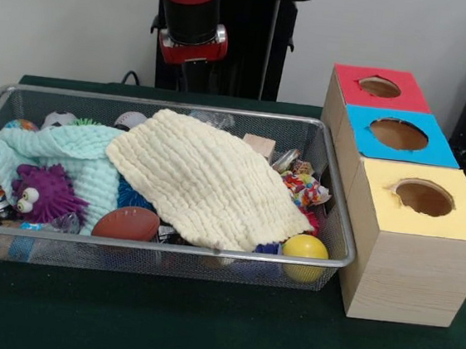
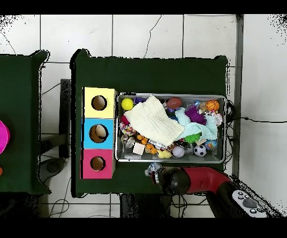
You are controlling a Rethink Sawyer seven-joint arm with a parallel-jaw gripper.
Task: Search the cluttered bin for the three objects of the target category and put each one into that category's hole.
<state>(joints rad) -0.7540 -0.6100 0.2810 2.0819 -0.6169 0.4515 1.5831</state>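
Frankly, my gripper state I cannot tell; cloths covering the bin could snag, hiding crinkly targets

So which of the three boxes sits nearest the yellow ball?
The yellow-topped box, at the row's end; the yellow ball lies in the bin corner right beside it.

I see a dark green tabletop. Resting directly on it is the bin, a wire-mesh basket lying lengthwise across the middle. Just beside one short end of the bin, toward a side edge of the tabletop, I see three wooden boxes in a row: yellow-topped, blue-topped and red-topped, each touching the next.
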